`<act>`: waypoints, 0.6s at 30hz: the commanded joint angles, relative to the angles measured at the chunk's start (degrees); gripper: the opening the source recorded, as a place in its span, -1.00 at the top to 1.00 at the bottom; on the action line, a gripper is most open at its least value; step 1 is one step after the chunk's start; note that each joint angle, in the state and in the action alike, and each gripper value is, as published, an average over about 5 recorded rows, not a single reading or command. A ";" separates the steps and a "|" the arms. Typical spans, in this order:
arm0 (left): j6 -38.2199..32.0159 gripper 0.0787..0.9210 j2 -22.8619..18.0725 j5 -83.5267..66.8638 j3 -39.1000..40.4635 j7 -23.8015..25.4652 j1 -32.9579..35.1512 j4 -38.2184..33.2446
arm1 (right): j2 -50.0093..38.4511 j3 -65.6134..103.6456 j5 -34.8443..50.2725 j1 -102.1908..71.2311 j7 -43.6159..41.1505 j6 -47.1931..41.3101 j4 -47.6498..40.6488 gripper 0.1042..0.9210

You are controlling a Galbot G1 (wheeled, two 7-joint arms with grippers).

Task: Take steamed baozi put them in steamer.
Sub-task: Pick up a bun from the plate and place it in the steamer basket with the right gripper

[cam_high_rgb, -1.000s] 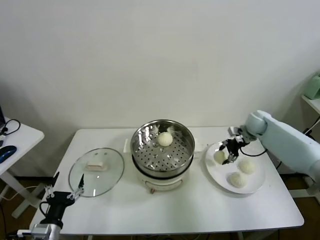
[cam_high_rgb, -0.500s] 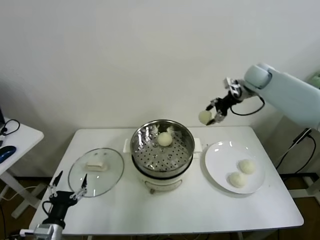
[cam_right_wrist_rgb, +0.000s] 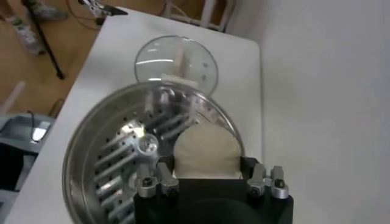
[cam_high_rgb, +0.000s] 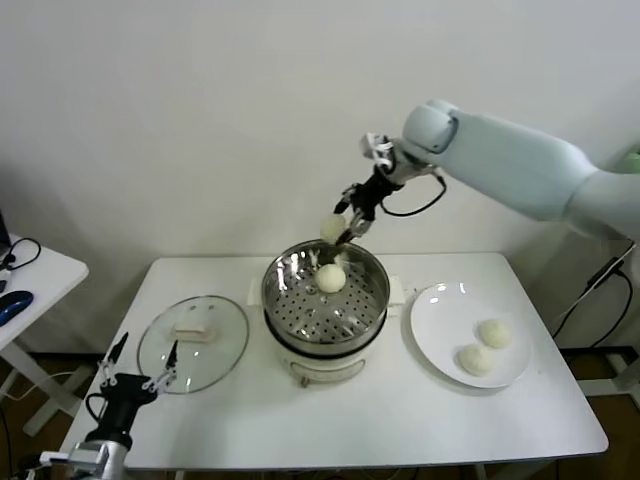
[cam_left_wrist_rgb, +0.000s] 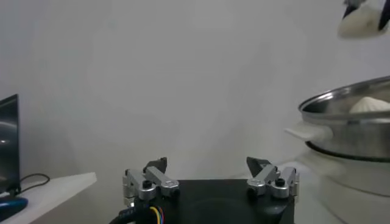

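My right gripper [cam_high_rgb: 338, 234] is shut on a cream-white steamed baozi [cam_high_rgb: 330, 228] and holds it in the air over the back rim of the steamer [cam_high_rgb: 290, 312], a shiny perforated basket on a white cooker base. A second baozi [cam_high_rgb: 330, 277] lies inside at the back. Two more baozi [cam_high_rgb: 494, 332] [cam_high_rgb: 474, 359] rest on the white plate [cam_high_rgb: 440, 315] to the right. In the right wrist view the held baozi [cam_right_wrist_rgb: 207, 151] fills the space between the fingers, with the steamer [cam_right_wrist_rgb: 109, 158] below. My left gripper [cam_high_rgb: 135, 380] waits open at the table's front left corner.
The round glass lid [cam_high_rgb: 193, 340] with its pale knob lies flat left of the steamer, close to my left gripper. A side table [cam_high_rgb: 30, 275] with a cable stands further left. The wall runs behind the table.
My right gripper lifted a baozi off the plate, carried it up and leftward, and now holds it above the steamer. The plate went from three baozi to two. The left arm moved only slightly.
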 commanded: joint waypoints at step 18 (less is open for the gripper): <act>0.86 -0.77 -1.28 0.52 0.14 -0.05 -0.61 -0.79 | 9.60 -2.91 -4.52 -8.85 0.38 0.10 -4.46 -0.47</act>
